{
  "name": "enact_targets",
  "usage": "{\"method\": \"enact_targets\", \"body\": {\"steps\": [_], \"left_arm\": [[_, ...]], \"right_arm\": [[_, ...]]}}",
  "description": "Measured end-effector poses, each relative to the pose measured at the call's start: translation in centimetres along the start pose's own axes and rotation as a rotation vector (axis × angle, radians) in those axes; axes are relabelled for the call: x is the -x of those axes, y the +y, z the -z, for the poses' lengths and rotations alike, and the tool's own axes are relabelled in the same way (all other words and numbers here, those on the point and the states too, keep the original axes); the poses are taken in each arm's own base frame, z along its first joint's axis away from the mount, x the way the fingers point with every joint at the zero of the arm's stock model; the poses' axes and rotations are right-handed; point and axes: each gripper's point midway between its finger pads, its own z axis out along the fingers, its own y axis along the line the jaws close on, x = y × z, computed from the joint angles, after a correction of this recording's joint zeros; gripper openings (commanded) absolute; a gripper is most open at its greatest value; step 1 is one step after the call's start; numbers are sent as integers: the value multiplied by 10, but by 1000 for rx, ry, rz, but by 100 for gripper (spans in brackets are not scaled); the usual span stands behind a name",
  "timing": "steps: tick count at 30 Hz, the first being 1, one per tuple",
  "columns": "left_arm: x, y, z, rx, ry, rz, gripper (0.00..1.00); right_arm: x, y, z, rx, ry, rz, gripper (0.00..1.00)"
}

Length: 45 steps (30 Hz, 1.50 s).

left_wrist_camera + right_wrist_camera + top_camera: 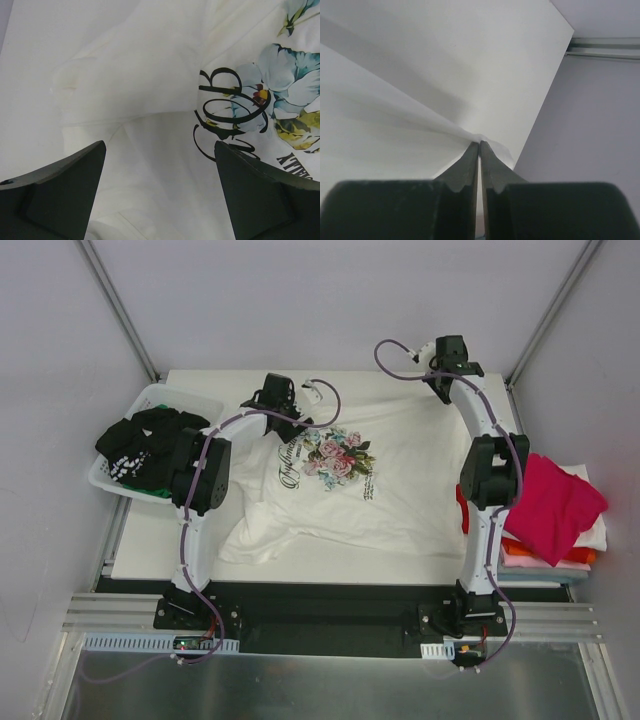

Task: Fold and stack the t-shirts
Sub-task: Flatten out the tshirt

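A white t-shirt (400, 470) with a floral print and dark script (335, 458) lies spread on the table, its near left part rumpled. My left gripper (292, 422) hovers over the shirt's left side with its jaws wide apart; in the left wrist view nothing lies between the left gripper's (160, 145) fingers but the white cloth (150, 75) below, and the script (232, 102) sits by the right finger. My right gripper (441, 388) is at the shirt's far right corner. In the right wrist view the right gripper (479, 143) is shut on a pinch of the white cloth (395, 125), which rises to its tips.
A white basket (170, 398) at the far left holds a black t-shirt with white print (140, 445). At the right edge stands a stack: a magenta tee (550, 505) on top, orange (530, 558) and white (597, 530) under it, red (462, 510) showing beside the right arm.
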Motion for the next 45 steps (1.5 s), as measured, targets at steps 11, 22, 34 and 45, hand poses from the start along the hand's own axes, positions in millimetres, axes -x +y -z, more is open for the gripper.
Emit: {"method": "enact_targets", "body": {"steps": [11,22,34,45], "left_arm": [[-1,-1,-1,0,1,-1,91],[23,10,3,29,-51,-14,89],[28,-4,-10,3,-56,-32,86],[23,-4,-35,5,-41,-59,45]], "right_arm": [[-4,4,-12,-27,29,24,60],[-44,44,-30,44,132,68,56],[-46,38,-13,31,120,55,52],[-59,46,-5,48,140,51,49]]}}
